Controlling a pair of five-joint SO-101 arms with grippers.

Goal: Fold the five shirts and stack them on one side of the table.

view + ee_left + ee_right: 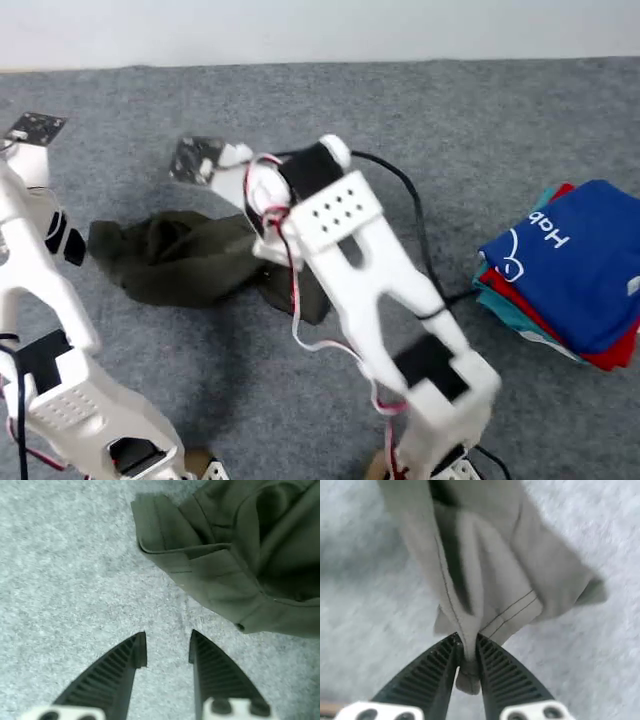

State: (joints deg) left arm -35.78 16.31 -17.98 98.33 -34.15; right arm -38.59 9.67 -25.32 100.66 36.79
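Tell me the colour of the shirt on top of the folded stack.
Blue with white print; the top shirt shows best in the high view.

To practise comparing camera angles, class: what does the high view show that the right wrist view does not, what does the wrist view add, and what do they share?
High view: the stack of folded shirts, blue on top, off to one side, plus the left arm and right arm. Right wrist view: the right gripper shut on a fold of the olive shirt, beside a stitched hem. Both: the olive shirt, crumpled on the grey table.
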